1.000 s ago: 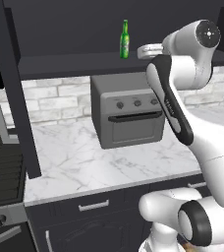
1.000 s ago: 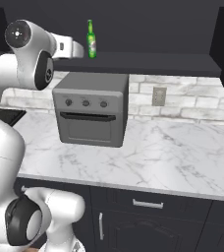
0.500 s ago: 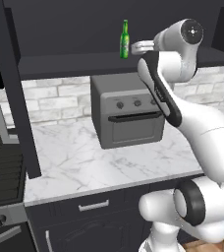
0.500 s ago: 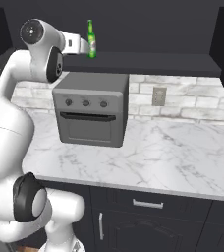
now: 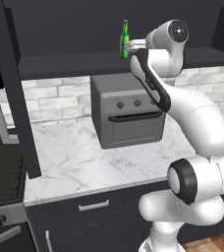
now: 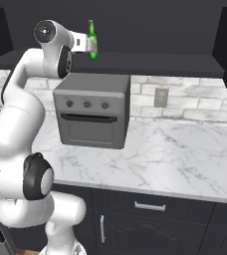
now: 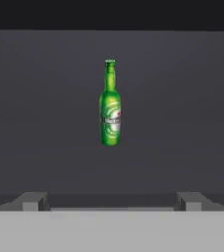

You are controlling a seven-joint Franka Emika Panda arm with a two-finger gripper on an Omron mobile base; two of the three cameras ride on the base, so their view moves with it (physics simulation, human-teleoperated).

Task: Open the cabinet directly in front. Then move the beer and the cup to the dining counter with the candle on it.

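The cabinet [image 5: 84, 29] stands open, its dark interior visible above the marble counter [image 6: 175, 149] and the grey toaster oven [image 5: 128, 115]. The white arm [image 5: 182, 103] reaches up to shelf height. The beer [image 7: 110, 106] stands upright well back from the shelf's front edge, its long axis vertical. The hand [image 7: 112, 204] is level with it and points straight at it, fingers spread to their widest and holding nothing. In the hand view the bottle sits dead centre between the fingertips, just ahead; a straight push forward should bring it between them.
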